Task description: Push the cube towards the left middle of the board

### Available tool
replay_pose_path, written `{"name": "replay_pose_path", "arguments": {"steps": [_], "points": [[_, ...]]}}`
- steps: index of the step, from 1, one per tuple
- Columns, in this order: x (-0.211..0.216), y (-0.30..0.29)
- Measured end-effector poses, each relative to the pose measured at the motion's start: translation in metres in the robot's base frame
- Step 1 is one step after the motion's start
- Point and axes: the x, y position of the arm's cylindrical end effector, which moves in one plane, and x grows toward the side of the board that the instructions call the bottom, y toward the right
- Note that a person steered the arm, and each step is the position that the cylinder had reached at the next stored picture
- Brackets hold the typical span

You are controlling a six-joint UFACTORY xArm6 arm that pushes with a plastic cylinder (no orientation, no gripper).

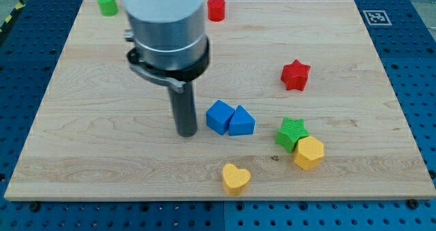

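A blue cube (219, 116) lies near the middle of the wooden board (82, 135), touching a blue triangular block (242, 121) on its right side. My tip (187, 132) stands on the board just left of the blue cube, a small gap apart. The rod hangs from a large grey cylinder (165, 26) that hides part of the board's top.
A red star (296, 75) lies right of centre. A green star (292, 133) touches a yellow hexagon (308, 152) at lower right. A yellow heart (236, 178) is near the bottom edge. A green cylinder (106, 3) and a red cylinder (216, 8) stand at the top.
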Motion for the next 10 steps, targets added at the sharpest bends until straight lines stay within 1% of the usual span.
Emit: {"name": "replay_pose_path", "arguments": {"steps": [2, 5, 6, 7, 9, 10], "points": [[-0.004, 0.042], [-0.053, 0.044], [-0.029, 0.053], [-0.021, 0.075], [-0.045, 0.126], [-0.060, 0.122]]}}
